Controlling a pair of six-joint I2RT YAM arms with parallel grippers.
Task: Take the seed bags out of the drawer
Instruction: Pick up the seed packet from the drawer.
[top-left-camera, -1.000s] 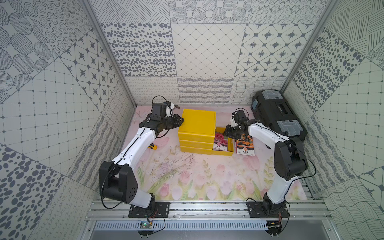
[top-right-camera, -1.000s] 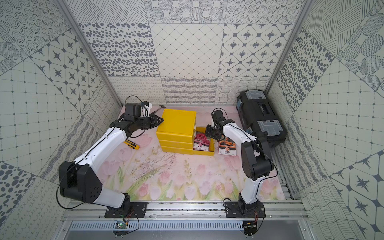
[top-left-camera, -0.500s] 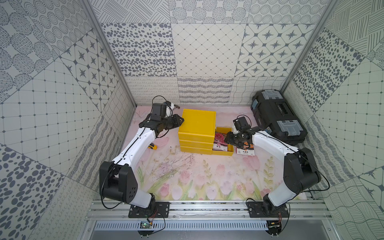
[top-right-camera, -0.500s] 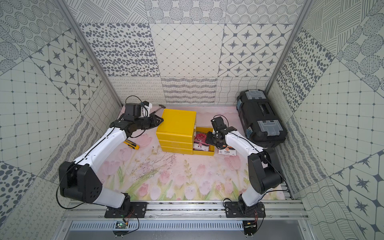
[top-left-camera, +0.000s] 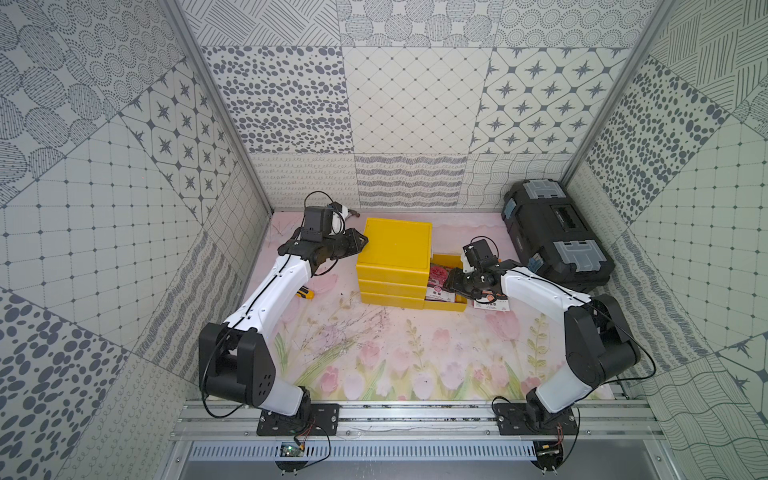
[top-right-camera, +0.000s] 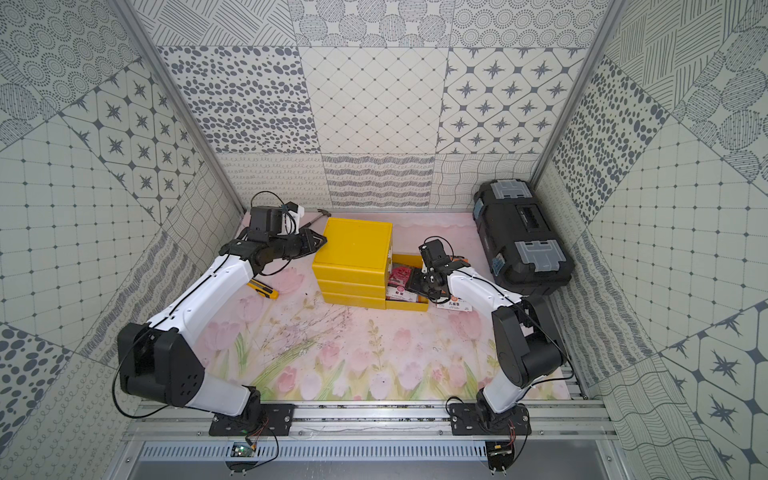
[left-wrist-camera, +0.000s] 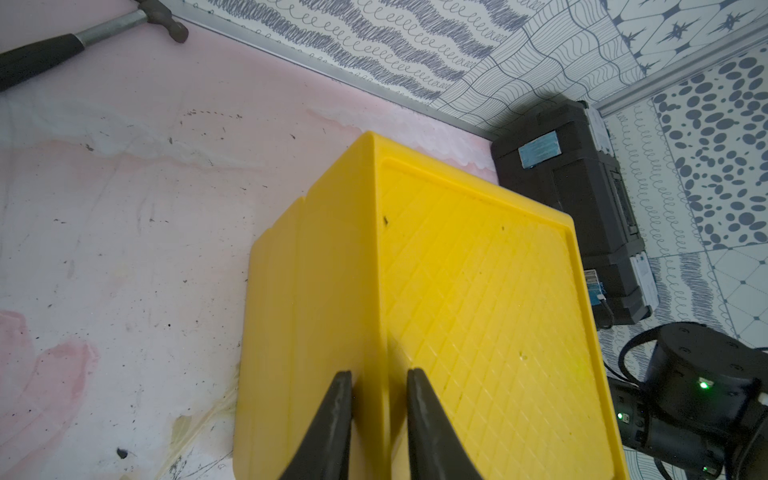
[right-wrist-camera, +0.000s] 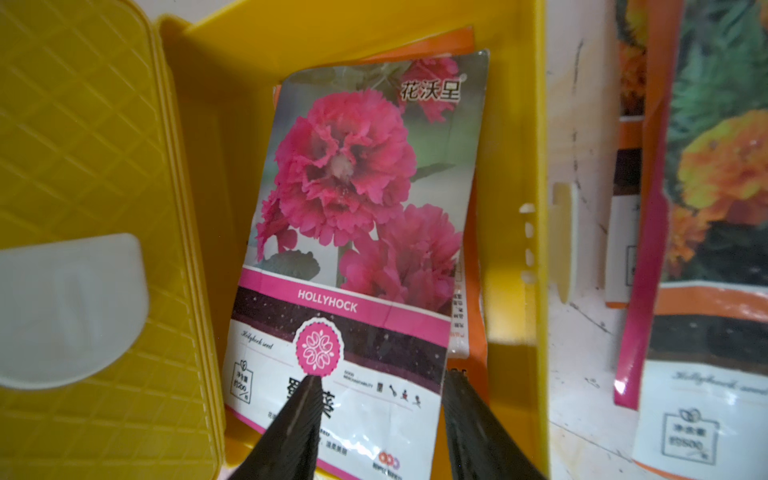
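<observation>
In both top views, three tiled walls close in the cell: the back wall (top-left-camera: 411, 104) across the top, one side wall (top-left-camera: 104, 187) at frame left and another (top-left-camera: 685, 187) at frame right. All are white with grey dots, stars, grids and squiggles. Metal corner posts (top-left-camera: 216, 104) mark the joins. The floor mat (top-left-camera: 374, 353), pale pink with tulips, is scuffed. An aluminium rail (top-left-camera: 415, 419) crosses the bottom. Light is soft and even.

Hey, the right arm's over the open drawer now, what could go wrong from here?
The open right gripper hovers over the hollyhock packet, which lies on an orange-edged packet in the drawer; a pinch may lift both or neither. The flat, glossy packet could also slip out of the grip.
</observation>
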